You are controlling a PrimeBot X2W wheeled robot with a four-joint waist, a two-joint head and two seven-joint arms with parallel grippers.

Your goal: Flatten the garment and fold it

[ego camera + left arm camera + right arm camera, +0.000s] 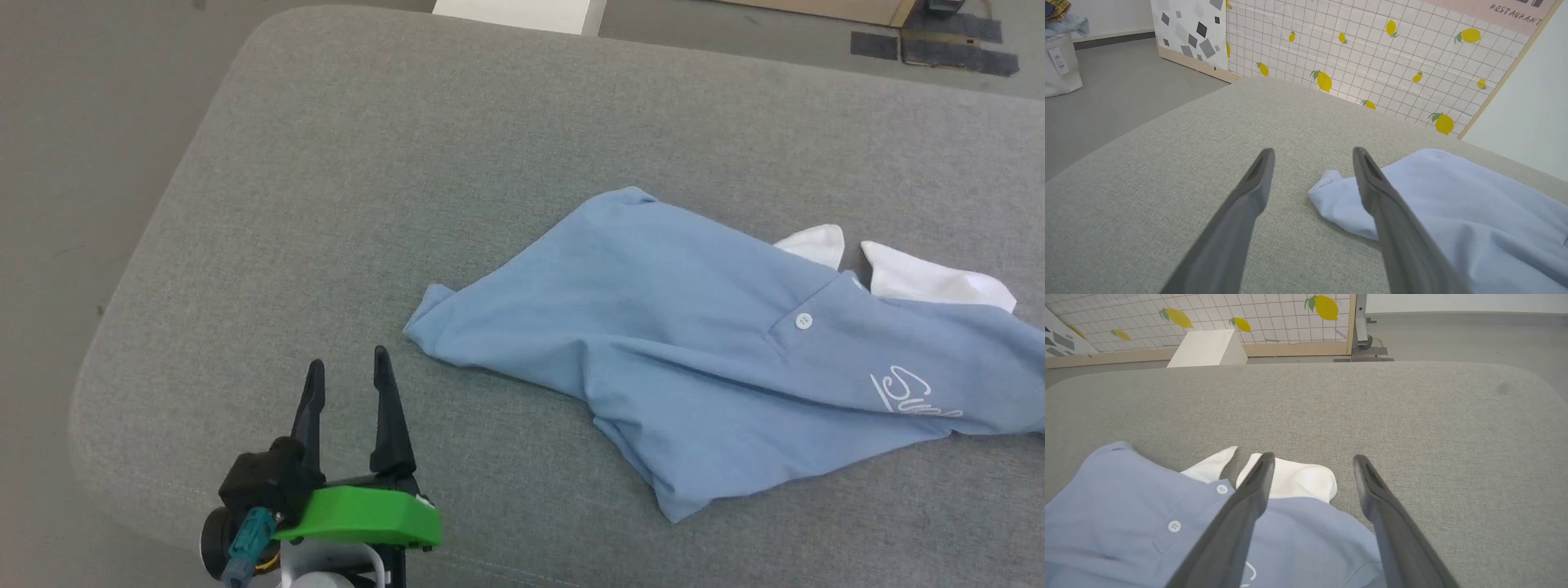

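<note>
Garment [702, 359] logo [910, 392] partly hidden, perhaps folded.

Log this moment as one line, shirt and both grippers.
garment: rumpled, unfolded, on grey cushion | left gripper: open, empty, clear of garment | right gripper: open, empty, by white collar

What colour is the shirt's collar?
The collar is white; right wrist view shows it best.

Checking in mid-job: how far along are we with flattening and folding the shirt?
Done: nothing lasting; the garment lies on the grey cushion, front up, rumpled and twisted with diagonal creases. In hand: nothing held; the left gripper stands open beside a bunched corner, apart from it, and the right gripper is open by the white collar. Left: smoothing it flat, then every fold.
</note>
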